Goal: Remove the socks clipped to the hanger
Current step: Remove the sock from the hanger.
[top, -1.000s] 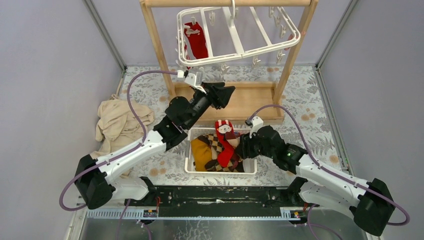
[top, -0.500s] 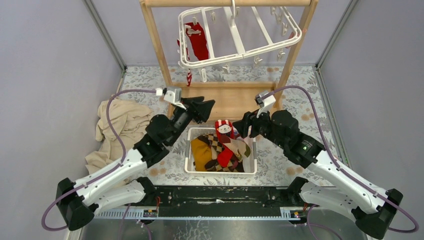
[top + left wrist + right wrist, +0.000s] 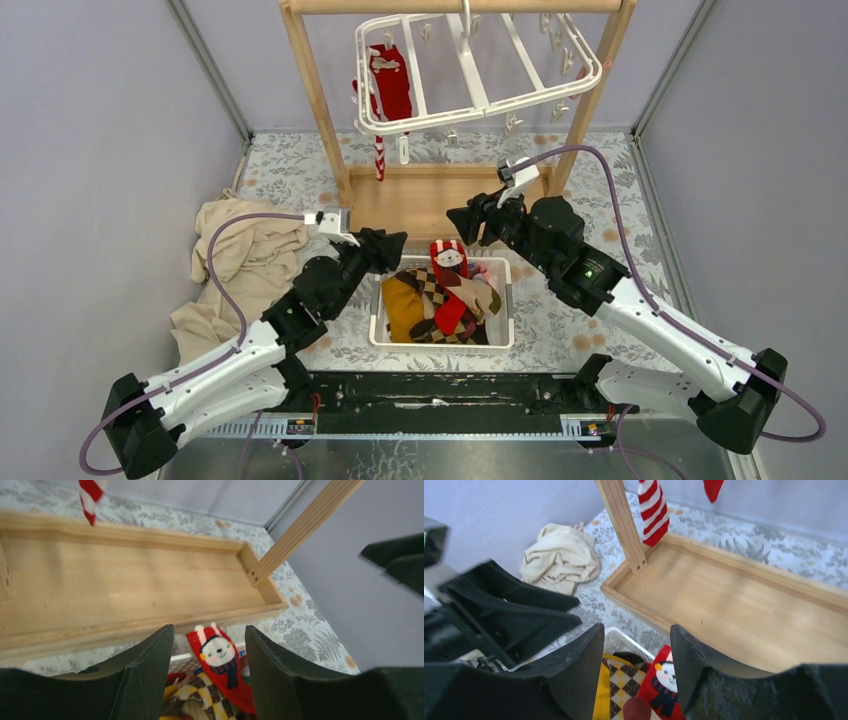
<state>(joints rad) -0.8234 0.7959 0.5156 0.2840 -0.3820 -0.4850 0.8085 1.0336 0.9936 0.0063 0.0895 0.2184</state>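
While most of the socks (image 3: 440, 300) lie heaped in the white basket (image 3: 500, 342) between the arms, the top view shows two left on the hanger (image 3: 485, 95): a white-patterned red sock (image 3: 393, 85) and a striped sock (image 3: 379, 158) dangling at its left end. The left gripper (image 3: 388, 244) hovers at the basket's left corner, the right gripper (image 3: 462, 220) above its far edge. Left wrist view: fingers (image 3: 150, 675) wide apart, nothing between them, basket pile below. Right wrist view: fingers (image 3: 696, 665) likewise spread and empty, striped sock hanging beyond by the rack post (image 3: 621, 525). I judge the job mostly done, two unclippings remaining.
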